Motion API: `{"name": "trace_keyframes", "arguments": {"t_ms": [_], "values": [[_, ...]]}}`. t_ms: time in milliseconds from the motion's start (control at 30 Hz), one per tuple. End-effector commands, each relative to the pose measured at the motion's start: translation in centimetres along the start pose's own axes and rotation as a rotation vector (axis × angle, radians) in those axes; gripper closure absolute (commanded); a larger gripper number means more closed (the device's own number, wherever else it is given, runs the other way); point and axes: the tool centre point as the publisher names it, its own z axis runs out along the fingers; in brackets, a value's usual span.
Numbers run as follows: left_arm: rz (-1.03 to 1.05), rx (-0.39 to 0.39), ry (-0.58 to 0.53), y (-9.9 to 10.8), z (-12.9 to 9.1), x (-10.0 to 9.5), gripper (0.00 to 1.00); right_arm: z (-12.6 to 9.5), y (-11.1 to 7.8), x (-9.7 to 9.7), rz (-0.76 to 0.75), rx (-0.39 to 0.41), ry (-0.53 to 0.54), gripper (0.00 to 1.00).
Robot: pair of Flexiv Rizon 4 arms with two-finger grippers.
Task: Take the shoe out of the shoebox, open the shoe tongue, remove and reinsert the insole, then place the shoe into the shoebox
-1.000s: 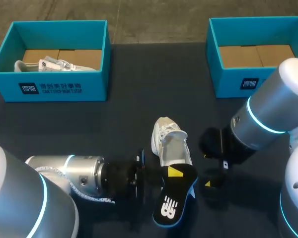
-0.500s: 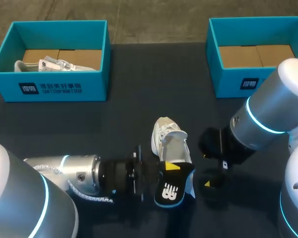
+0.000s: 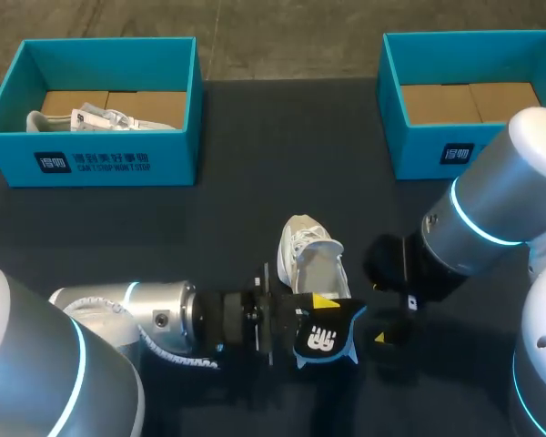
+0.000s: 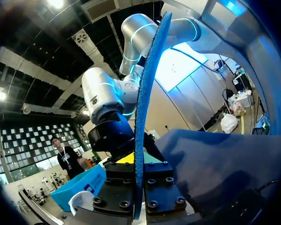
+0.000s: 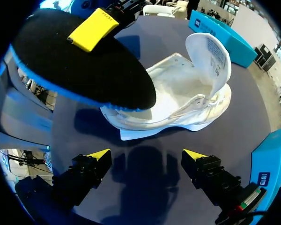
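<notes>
A white shoe (image 3: 309, 259) lies on the dark table with its tongue folded up; it also shows in the right wrist view (image 5: 182, 93). My left gripper (image 3: 317, 311) is shut on a black insole (image 3: 326, 335) with a blue edge, held over the shoe's heel end. In the left wrist view the insole (image 4: 147, 108) stands edge-on between that gripper's (image 4: 138, 164) fingers. My right gripper (image 3: 379, 312) stands open just right of the shoe's heel. From its wrist view its tips (image 5: 146, 154) hang over bare table beside the shoe, with the insole (image 5: 79, 70) above the heel.
A teal shoebox (image 3: 91, 164) at the back left holds another white shoe (image 3: 91, 116). A second teal shoebox (image 3: 437, 150) stands at the back right, with only its cardboard floor showing. Bare dark table (image 3: 237, 209) lies between the boxes and the shoe.
My left gripper has carried the insole to the right and turned it, bringing it over the shoe's heel. The right arm and the shoe have stayed still.
</notes>
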Motion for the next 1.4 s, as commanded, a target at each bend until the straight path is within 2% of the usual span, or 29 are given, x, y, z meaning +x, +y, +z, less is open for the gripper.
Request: {"name": "trace_keyframes", "arguments": {"t_ms": [33, 200, 600, 767, 1400], "values": [[-0.004, 0.000, 0.014, -0.2, 1.0, 0.6, 1.00, 0.2, 0.1, 0.1, 0.002, 0.002, -0.004, 0.00], [-0.028, -0.022, 0.009, 0.8, 1.1, 1.0, 1.00, 0.2, 0.1, 0.1, 0.002, 0.002, -0.004, 0.00], [-0.057, -0.045, -0.032, 2.5, 0.5, 0.1, 1.00, 0.2, 0.1, 0.1, 0.002, 0.002, -0.004, 0.00], [-0.034, -0.075, -0.004, 3.2, 0.2, 0.1, 1.00, 0.2, 0.1, 0.1, 0.002, 0.002, -0.004, 0.00], [-0.044, -0.110, -0.010, 4.2, -0.4, -0.1, 1.00, 0.2, 0.1, 0.1, 0.002, 0.002, -0.004, 0.00]]}}
